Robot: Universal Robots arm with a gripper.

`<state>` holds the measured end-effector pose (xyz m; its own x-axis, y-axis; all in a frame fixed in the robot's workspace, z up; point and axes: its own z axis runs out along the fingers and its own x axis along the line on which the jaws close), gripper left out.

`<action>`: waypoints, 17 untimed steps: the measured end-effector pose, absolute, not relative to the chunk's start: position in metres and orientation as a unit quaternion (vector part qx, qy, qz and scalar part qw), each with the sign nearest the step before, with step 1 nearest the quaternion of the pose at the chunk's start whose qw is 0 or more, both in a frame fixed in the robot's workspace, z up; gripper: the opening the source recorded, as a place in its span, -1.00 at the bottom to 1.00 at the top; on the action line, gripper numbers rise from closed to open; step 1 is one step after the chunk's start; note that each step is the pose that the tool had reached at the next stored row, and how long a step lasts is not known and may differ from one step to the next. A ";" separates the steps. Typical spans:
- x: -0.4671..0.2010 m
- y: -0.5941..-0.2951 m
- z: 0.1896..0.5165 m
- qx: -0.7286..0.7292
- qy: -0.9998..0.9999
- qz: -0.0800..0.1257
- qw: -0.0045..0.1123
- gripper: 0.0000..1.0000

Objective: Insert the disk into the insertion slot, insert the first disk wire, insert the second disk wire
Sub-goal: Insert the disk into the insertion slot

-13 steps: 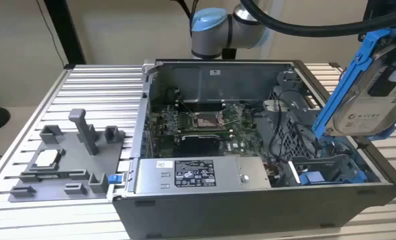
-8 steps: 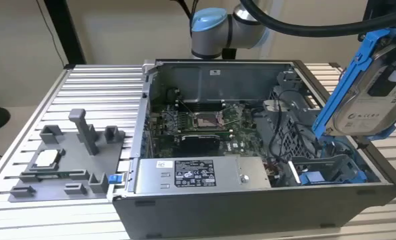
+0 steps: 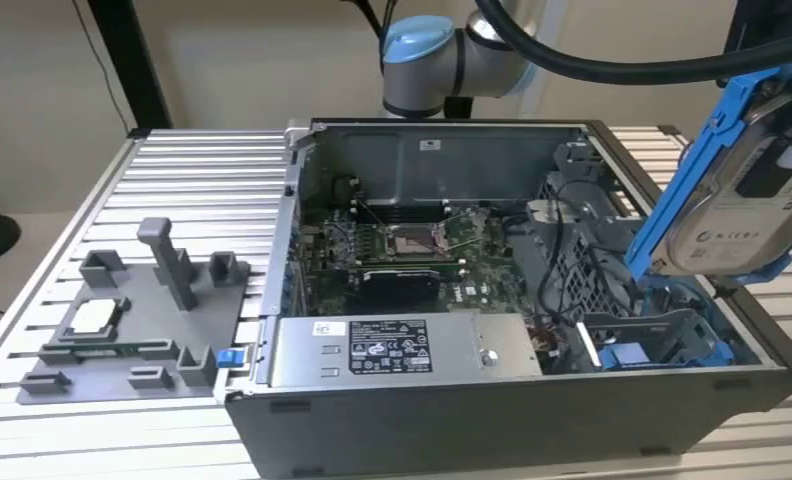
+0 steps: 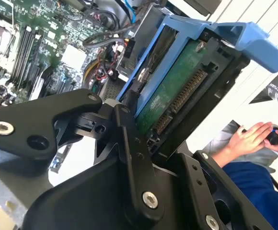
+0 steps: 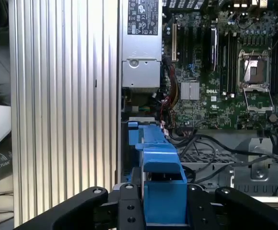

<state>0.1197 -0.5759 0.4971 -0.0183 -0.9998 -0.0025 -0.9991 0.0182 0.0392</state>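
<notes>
Clenched in the black gripper [image 5: 163, 208]: the disk [image 3: 736, 215], grasped by its bright blue carrier. Hangs at the exterior view's right, tilted nearly upright, white label toward that camera. Shows its green circuit board and connector row in the second wrist view. Not yet seated in the insertion slot [image 3: 656, 335], the grey bay with blue rails just below it, in the near corner of the open computer case [image 3: 503, 420]. Beside the slot, toward the exterior view's left, the boxy power supply [image 3: 396, 350]; behind that, the motherboard [image 3: 410, 250], with loose black cables [image 3: 556, 280] near the bay. Under the case, a slatted metal table [image 3: 196, 170] carrying a grey fixture tray [image 3: 129, 340]. Beyond the disk in the second wrist view, a person's hands [image 4: 249, 139].
</notes>
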 end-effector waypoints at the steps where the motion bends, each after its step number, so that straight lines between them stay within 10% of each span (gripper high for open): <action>1: 0.120 -0.576 0.496 0.700 -0.714 -0.015 0.013 -1.00; 17: 0.120 -0.577 0.471 0.693 -0.720 -0.016 0.014 -1.00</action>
<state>0.1198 -0.5768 0.4710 -0.0387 -0.9992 -0.0024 -0.9984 0.0386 0.0422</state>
